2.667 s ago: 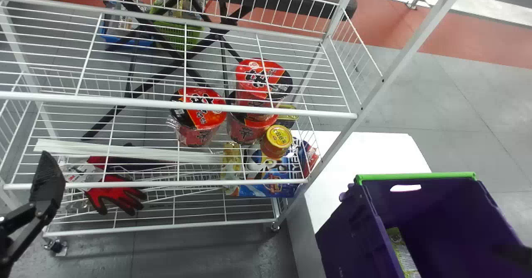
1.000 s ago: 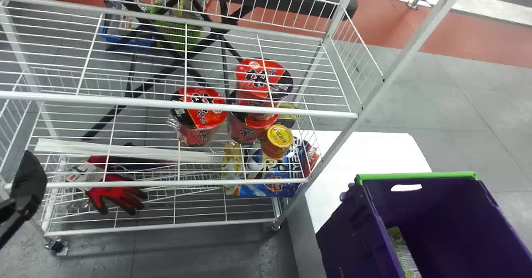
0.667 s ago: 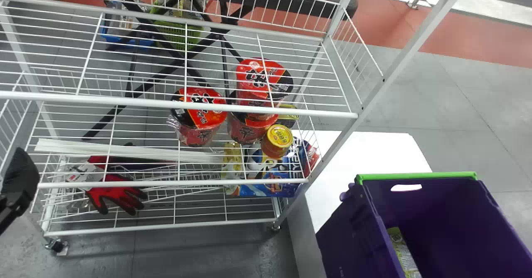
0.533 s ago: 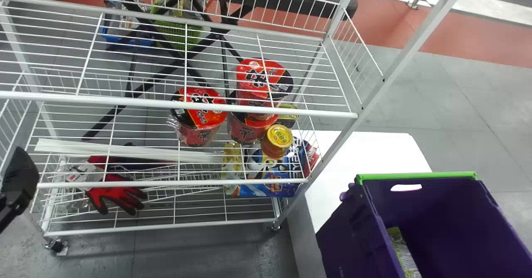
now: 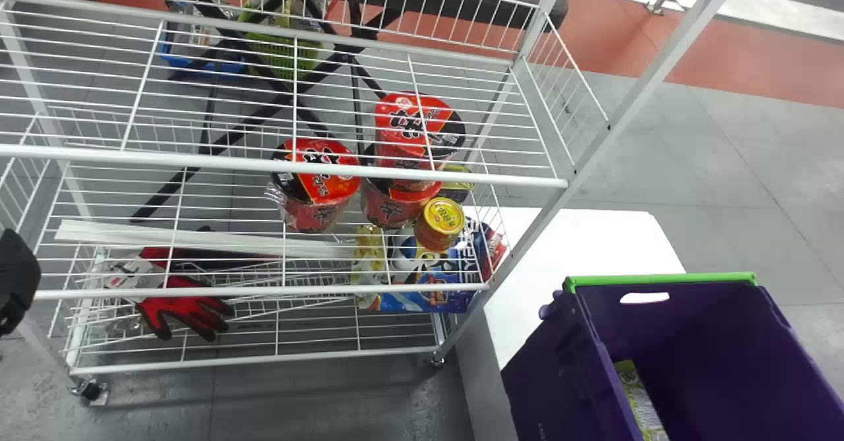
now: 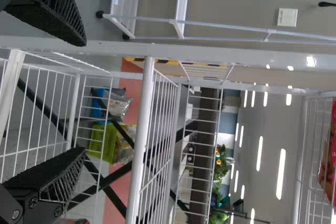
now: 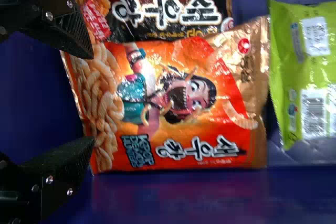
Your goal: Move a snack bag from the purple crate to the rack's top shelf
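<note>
1. Getting hold of the orange snack bag (image 7: 178,114) looks like the job right now, with all the carrying left to do.
2. Inside the purple crate (image 5: 547,375), the right gripper (image 7: 94,98) has its fingers wide apart and holds nothing. Its tips are near one end of the orange bag. I cannot tell if they touch it.
3. The bag could slip out if only that end gets nipped, because it is shiny and looks puffy. Too hard a squeeze could crush the snacks.
4. Two bags could come up together, since the black and red bag (image 7: 168,3) touches the orange one in the crate. The green bag (image 7: 302,77), just beside it in there, might get in the way.
5. A low lift could bump the bag on the crate's side. The rack (image 5: 198,162) stands next to the crate, and its bars could snag the bag.
6. The orange bag lies in the crate with its front showing. It has a drawn face with a big mouth, curly snacks at the gripper's end, a shiny copper band at the other, and some creases.
7. The left gripper (image 6: 84,97) is by the rack, well apart from the crate, fingers spread wide and holding nothing.
</note>
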Robot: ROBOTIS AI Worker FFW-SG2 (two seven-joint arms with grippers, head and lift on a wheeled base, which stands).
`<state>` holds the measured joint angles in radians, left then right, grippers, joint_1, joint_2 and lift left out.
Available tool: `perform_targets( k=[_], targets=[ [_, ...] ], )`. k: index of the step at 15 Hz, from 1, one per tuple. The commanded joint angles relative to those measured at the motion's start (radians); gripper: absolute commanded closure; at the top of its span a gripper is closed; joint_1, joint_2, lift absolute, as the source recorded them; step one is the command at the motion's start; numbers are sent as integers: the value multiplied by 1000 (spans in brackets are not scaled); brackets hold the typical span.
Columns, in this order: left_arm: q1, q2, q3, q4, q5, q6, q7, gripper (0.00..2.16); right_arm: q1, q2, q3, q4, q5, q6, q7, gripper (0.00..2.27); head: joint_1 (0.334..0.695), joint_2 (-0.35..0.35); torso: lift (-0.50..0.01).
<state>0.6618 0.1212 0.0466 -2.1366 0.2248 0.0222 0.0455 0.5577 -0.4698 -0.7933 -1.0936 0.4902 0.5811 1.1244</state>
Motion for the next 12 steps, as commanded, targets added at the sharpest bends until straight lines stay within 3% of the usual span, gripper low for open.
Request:
perform_targets(
  k=[1,5,12],
  targets=[
    [-18,2,4,23,5,5,-6,107,-13,-1,-29,35,-30,-48,-17,323,695,-350,-444],
    [-25,2,29,32,28,8,-24,107,-35,-3,-43,90,-64,-140,-106,323,695,-350,-444],
    [-47,2,67,83,50,8,-53,110,-87,-3,-24,159,-50,-106,-61,323,695,-350,-444]
  ],
)
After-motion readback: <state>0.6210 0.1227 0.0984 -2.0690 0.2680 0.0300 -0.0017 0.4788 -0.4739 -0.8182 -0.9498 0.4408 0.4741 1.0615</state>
